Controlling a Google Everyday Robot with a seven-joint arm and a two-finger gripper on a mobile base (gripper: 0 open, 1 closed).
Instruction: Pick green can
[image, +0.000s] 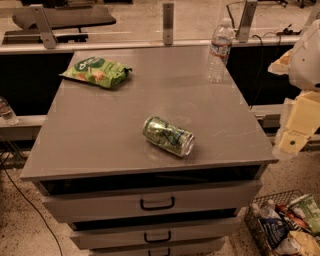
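Note:
The green can (168, 136) lies on its side near the front middle of the grey cabinet top (100, 130). It is green with white and dark print, and its silver end faces front right. My gripper (293, 135) shows as pale yellow parts at the right edge, beyond the cabinet's right side. It is well to the right of the can and not touching it. The white arm (307, 60) rises above it.
A flat green snack bag (96, 71) lies at the back left of the top. A clear water bottle (219, 50) stands at the back right. Drawers with dark handles (157, 203) face front. A wire basket of packages (282, 227) sits on the floor at lower right.

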